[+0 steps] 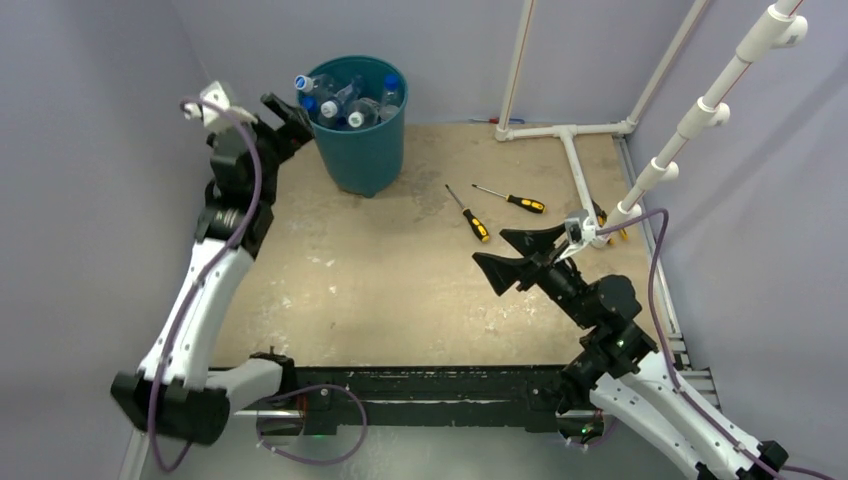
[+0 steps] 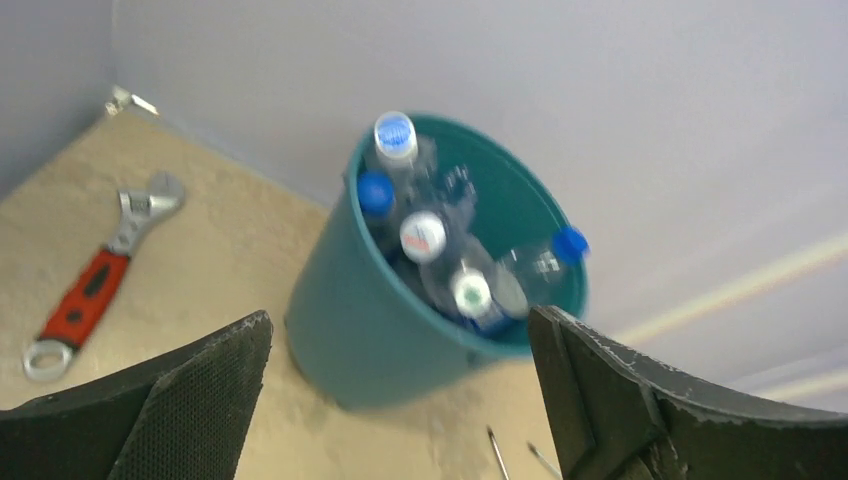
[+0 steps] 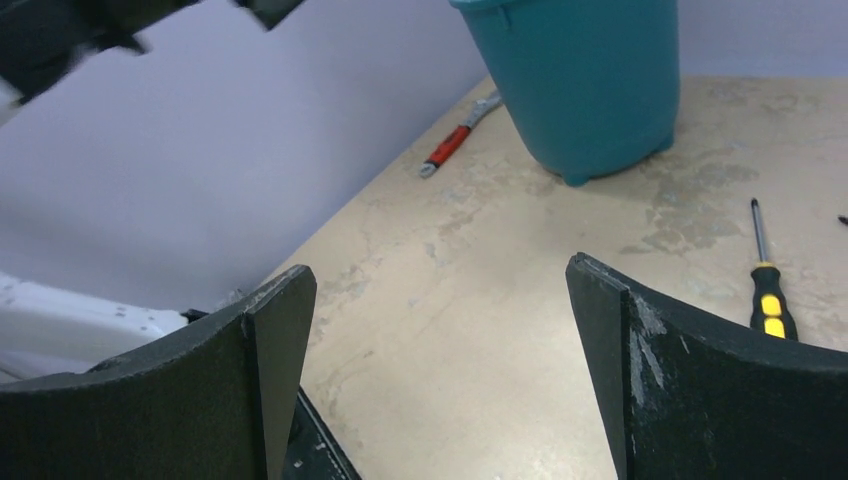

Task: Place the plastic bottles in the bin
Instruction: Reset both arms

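Observation:
The teal bin (image 1: 365, 150) stands at the back left of the table, with several clear plastic bottles (image 1: 345, 102) with blue and white caps piled inside. It also shows in the left wrist view (image 2: 400, 330), with the bottles (image 2: 440, 255) in it, and in the right wrist view (image 3: 590, 80). My left gripper (image 1: 285, 118) is open and empty, raised just left of the bin's rim. My right gripper (image 1: 505, 255) is open and empty above the table's right middle. No bottle lies on the table.
Two yellow-and-black-handled screwdrivers (image 1: 470, 215) (image 1: 512, 200) lie right of the bin. A red-handled wrench (image 2: 95, 280) lies by the left wall left of the bin. A white pipe frame (image 1: 580, 160) stands at the back right.

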Tool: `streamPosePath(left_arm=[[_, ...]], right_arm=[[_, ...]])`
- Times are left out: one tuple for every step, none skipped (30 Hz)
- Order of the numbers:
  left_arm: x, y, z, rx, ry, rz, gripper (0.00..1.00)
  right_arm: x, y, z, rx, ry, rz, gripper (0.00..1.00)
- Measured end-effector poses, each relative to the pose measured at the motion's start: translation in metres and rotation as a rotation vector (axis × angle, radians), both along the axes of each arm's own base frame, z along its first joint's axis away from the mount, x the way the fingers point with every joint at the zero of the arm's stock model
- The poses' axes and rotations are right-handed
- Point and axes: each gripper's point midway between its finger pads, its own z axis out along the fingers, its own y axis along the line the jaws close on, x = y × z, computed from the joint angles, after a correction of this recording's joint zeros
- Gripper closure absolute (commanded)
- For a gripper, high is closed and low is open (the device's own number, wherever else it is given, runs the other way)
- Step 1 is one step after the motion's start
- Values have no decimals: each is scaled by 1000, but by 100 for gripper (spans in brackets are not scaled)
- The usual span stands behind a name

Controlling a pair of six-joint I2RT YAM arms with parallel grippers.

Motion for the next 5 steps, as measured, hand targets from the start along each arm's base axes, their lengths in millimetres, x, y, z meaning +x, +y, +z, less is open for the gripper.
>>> streamPosePath(left_arm=[[-20, -6, 0, -15, -8, -5, 1], [-38, -11, -5, -28, -5, -17, 1], [-49, -14, -13, -37, 9, -23, 1], [-62, -13, -24, -48, 25, -22, 1], [-72, -9, -38, -57, 55, -8, 1]], right_arm=[[2, 0, -2, -4, 7, -4, 1], [5, 1, -5, -9, 19, -13, 1], [8, 2, -8, -13, 33, -19, 1], [10, 2, -11, -17, 46, -26, 1], [13, 3, -14, -19, 60, -34, 1]])
